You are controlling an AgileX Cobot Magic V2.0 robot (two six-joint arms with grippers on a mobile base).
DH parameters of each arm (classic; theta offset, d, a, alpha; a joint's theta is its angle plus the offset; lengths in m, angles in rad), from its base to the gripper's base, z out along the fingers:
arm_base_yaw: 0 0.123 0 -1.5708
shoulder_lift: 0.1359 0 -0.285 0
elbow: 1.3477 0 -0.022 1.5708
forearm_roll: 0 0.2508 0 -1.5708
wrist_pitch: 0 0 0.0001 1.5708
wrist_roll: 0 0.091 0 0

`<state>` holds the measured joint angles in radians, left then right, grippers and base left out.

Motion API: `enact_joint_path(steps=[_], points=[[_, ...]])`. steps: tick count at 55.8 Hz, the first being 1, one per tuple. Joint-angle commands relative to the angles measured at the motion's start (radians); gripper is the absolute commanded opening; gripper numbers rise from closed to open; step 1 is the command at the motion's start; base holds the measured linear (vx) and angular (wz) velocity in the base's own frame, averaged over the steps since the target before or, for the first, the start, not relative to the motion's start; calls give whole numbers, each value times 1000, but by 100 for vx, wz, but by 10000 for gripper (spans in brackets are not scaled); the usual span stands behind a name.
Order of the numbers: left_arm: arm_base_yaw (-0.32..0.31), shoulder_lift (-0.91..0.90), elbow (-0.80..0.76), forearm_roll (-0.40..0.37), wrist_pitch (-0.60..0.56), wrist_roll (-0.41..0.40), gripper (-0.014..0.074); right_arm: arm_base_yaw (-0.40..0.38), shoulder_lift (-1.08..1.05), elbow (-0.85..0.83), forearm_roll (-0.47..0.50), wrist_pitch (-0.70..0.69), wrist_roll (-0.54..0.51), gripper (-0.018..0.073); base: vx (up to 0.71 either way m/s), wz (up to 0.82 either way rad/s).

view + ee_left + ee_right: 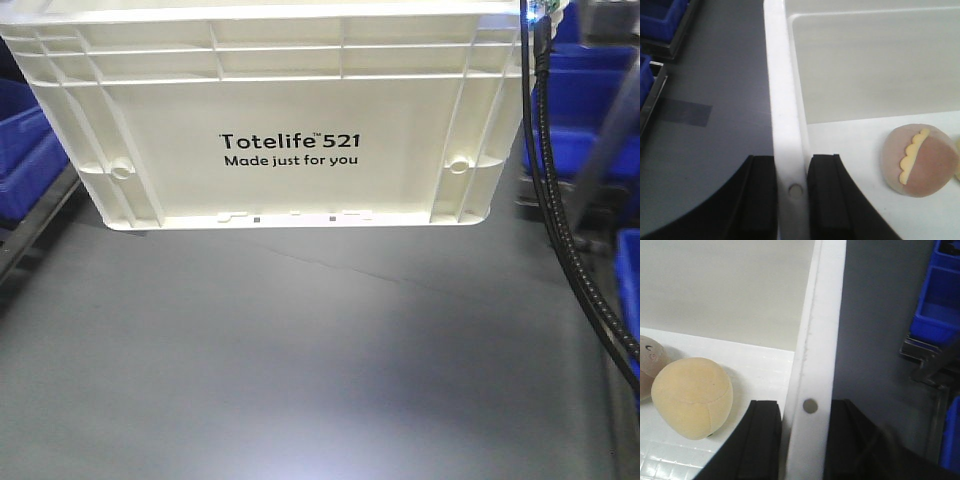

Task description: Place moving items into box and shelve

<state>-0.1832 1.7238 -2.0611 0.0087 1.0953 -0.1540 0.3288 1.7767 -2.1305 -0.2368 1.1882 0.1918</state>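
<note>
Top of box (300, 190) cropped; pinkish item (647, 365) cut off beside tan item (692, 397).

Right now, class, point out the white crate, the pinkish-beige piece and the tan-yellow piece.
white crate (290, 110): front view, wall above print.
pinkish-beige piece (932, 162): left wrist view, beside its yellow band.
tan-yellow piece (692, 397): right wrist view, its middle.

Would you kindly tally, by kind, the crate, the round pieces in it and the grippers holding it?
White crate: 1
Round pieces: 2, pinkish piece and tan-yellow piece
Grippers: 2, left gripper and right gripper, each clamping a crate wall
Total: 5
</note>
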Motion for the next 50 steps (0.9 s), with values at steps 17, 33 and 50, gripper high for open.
enact_joint_path(steps=[17,33,50], points=[[20,-66,-42,112,-131,5,-1,-23,-71,-35,-161,-91,-18,-4,33,58],[20,-66,-42,112,-131,5,-1,-23,-71,-35,-161,-91,-18,-4,26,69],[20,-66,-42,112,-131,5,-1,-23,-71,-35,-162,-91,-18,-4,21,77]])
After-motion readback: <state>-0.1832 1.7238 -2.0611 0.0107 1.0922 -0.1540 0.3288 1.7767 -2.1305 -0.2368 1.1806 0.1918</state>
